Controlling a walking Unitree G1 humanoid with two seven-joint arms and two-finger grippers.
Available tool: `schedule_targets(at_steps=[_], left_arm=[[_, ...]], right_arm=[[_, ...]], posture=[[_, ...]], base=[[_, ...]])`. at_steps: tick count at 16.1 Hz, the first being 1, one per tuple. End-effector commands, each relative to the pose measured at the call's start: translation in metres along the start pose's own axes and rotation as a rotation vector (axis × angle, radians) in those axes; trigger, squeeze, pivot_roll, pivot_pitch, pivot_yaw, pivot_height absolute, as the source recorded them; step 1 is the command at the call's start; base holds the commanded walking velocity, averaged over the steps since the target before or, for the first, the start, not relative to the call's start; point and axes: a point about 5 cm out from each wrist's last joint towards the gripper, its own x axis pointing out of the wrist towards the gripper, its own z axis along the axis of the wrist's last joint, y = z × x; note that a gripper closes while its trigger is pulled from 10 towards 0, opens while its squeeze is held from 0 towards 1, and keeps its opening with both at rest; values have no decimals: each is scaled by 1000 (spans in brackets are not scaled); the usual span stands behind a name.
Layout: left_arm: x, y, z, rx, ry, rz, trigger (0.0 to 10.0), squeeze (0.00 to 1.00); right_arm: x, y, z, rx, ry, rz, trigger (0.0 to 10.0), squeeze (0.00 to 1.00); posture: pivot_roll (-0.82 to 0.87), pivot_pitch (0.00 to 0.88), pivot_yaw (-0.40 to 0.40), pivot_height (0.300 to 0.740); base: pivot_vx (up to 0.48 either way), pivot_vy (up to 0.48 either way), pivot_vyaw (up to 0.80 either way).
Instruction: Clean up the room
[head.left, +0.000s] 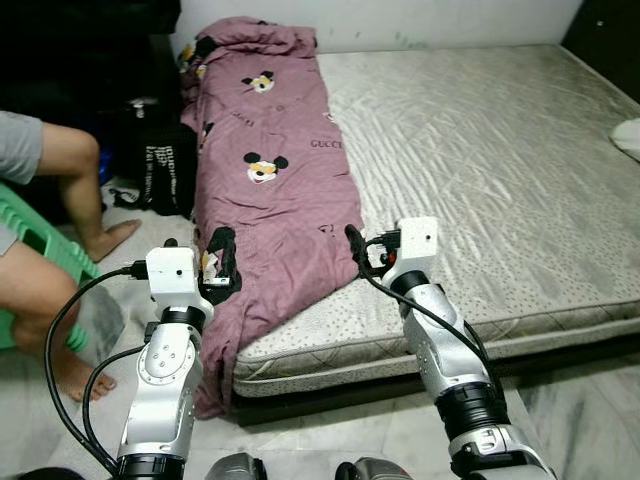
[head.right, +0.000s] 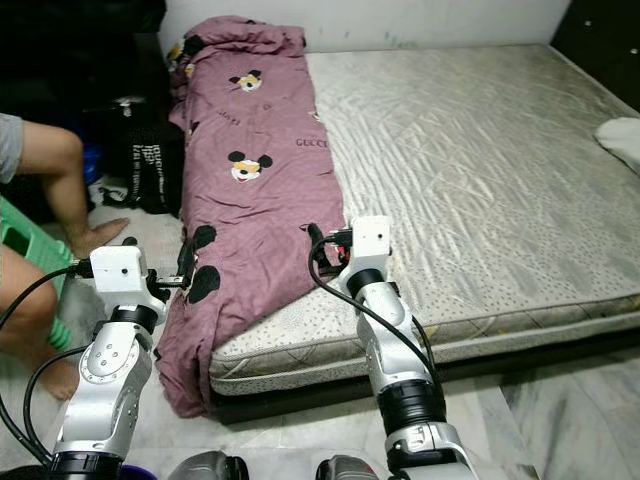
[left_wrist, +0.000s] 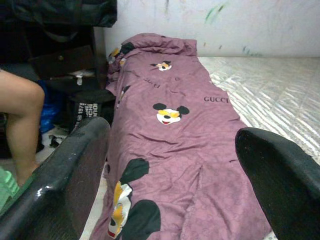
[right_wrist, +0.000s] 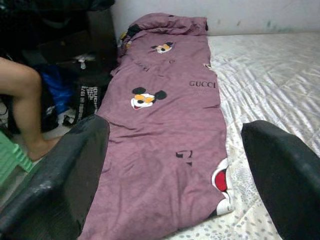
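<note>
My left pincer (left_wrist: 170, 200) is released, its two black fingers (left_wrist: 60, 180) spread wide over the near end of the purple blanket (head.left: 270, 190), at the bed's near left corner. My right pincer (right_wrist: 175, 190) is also released, fingers (right_wrist: 285, 175) apart, hovering over the blanket's near right edge where it meets the bare mattress (head.left: 500, 170).

The blanket, printed with cartoon mouse heads and lettering, lies in a long strip down the left side of the mattress, bunched at the far end by the wall (left_wrist: 210, 20) and spilling over the near left corner toward the floor (head.right: 300, 440). The grey quilted mattress stretches away to the blanket's right.

Left of the blanket, beside the bed, stands a black bag (head.left: 160, 165) with white print. Nearer, a person's bare legs (head.left: 70, 180) rest by a green plastic stool (head.left: 40, 250).
</note>
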Motion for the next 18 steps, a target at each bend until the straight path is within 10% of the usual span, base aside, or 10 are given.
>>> schedule_targets(at_steps=[1,18], left_arm=[[0,1,5,-4,-25,-1,10000,0],[0,2,3,-22,-13,15,10000,0]], right_arm=[[0,-3,1,1,-4,-13,10000,0],[-2,-1,2,-86,-26,17,10000,0]], posture=[[-26,45,-22,740],[-28,51,-18,740]], base=[[0,0,-444],[146,0,-71]])
